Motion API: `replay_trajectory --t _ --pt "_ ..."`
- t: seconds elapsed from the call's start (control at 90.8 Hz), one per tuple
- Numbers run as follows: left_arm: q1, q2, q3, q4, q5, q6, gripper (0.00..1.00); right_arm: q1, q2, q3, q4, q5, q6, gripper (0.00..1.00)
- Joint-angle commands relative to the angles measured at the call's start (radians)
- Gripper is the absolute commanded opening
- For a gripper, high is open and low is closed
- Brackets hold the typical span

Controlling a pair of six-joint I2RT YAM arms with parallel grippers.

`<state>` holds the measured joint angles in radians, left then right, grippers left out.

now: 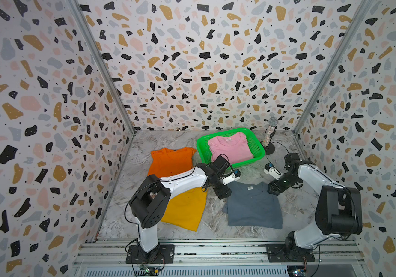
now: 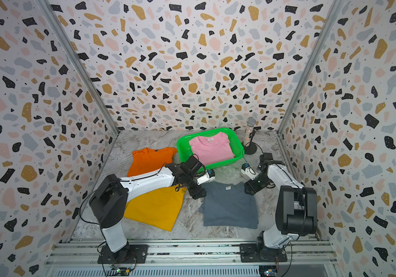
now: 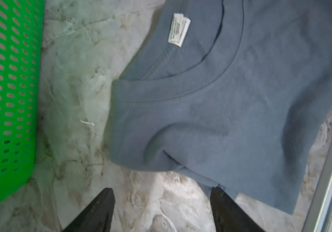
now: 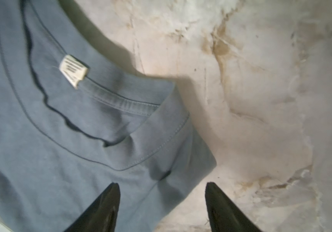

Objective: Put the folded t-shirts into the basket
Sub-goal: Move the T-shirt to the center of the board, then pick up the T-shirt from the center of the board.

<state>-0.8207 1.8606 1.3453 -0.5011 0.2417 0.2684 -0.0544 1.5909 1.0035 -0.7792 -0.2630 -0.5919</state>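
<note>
On marble-patterned tabletop (image 1: 213, 215), enclosed by terrazzo-print walls (image 1: 192, 60):

- Basket (image 1: 200, 148), green, far centre; pink t-shirt (image 1: 230, 147) lies inside it. Microphone on stand (image 1: 270, 134) just beside its right end.
- Orange t-shirt (image 1: 170, 160), flat, left of basket, near but not touching it.
- Mustard t-shirt (image 1: 185, 211), near left, partly under the left arm.
- Grey-blue t-shirt (image 1: 254, 208), near centre, collar edge toward basket; a bare strip of marble separates the two.
- Left gripper (image 3: 161, 192): released, jaws wide, empty, at the shirt's left collar-side corner.
- Right gripper (image 4: 162, 186): released, jaws wide, straddling the shirt's right edge, one finger over cloth, one over bare marble.
- Bare marble between mustard and grey-blue shirts; aluminium rail (image 1: 216, 249) along the near edge.
</note>
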Motion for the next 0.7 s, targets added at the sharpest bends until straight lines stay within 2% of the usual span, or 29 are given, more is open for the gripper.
replay_trajectory --t 0.0,0.396,0.694 --pt "-0.008 0.071 0.07 0.026 -0.027 -0.058 0.78 0.0 0.033 0.034 0.004 0.025 0.052 0.71" --pt "-0.033 0.186 0.128 0.021 -0.058 -0.069 0.83 0.001 0.143 0.025 0.008 -0.017 0.054 0.63" --pt "-0.049 0.258 0.158 -0.019 -0.049 -0.087 0.75 0.016 0.192 0.032 -0.018 -0.043 0.04 0.53"
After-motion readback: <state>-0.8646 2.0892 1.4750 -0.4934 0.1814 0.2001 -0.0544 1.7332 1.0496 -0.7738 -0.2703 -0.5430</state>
